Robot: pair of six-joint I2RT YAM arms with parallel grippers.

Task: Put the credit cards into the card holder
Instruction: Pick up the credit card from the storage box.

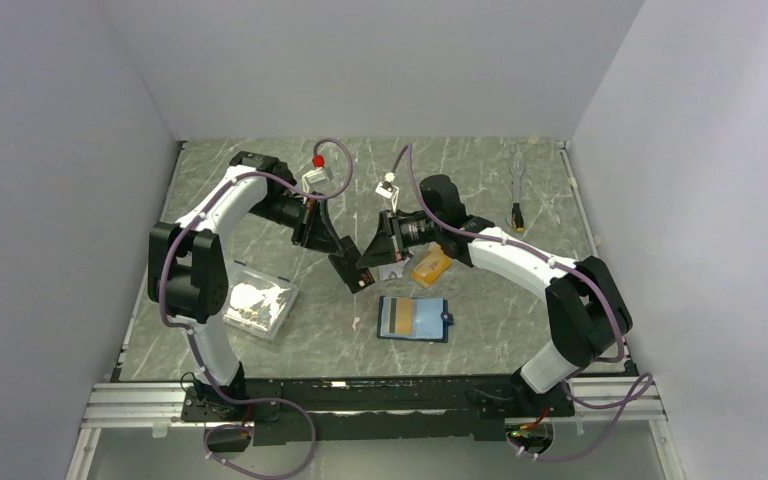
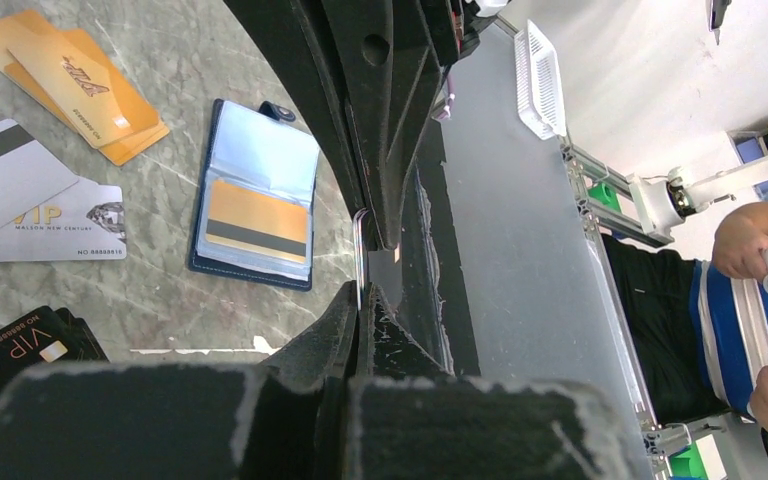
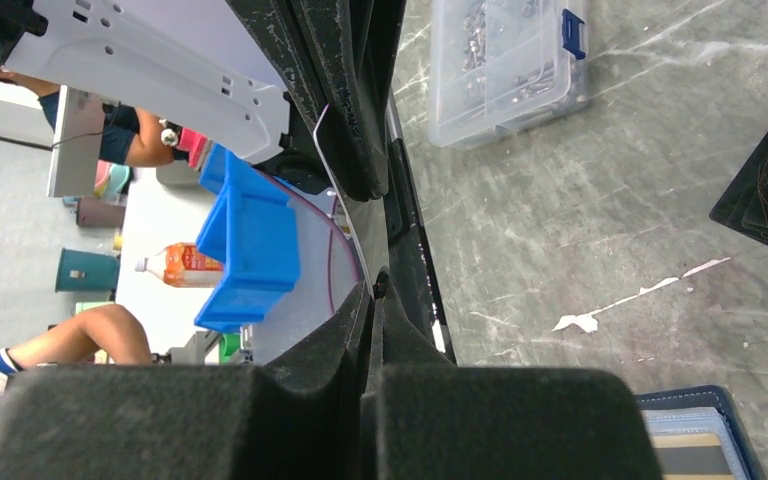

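My left gripper (image 2: 365, 290) and right gripper (image 3: 373, 285) meet tip to tip above the table's middle, both shut on one thin card (image 2: 359, 245) held edge-on. Its edge looks pale and its black face shows from above; in the right wrist view the card (image 3: 345, 215) bows slightly. The navy card holder (image 1: 413, 320) lies open near the front, an orange-gold card with a black stripe (image 2: 256, 218) in its pocket. On the table lie orange-gold cards (image 2: 70, 80), silver-white cards (image 2: 20, 200) and black cards (image 2: 20, 350). From above, the held card shows between the left gripper (image 1: 352, 270) and right gripper (image 1: 372, 262).
A clear plastic box (image 1: 258, 303) of small parts sits at the front left, beside the left arm. A small tool with a dark tip (image 1: 518, 200) lies at the back right. Grey walls enclose the marbled table (image 1: 310, 340) on three sides.
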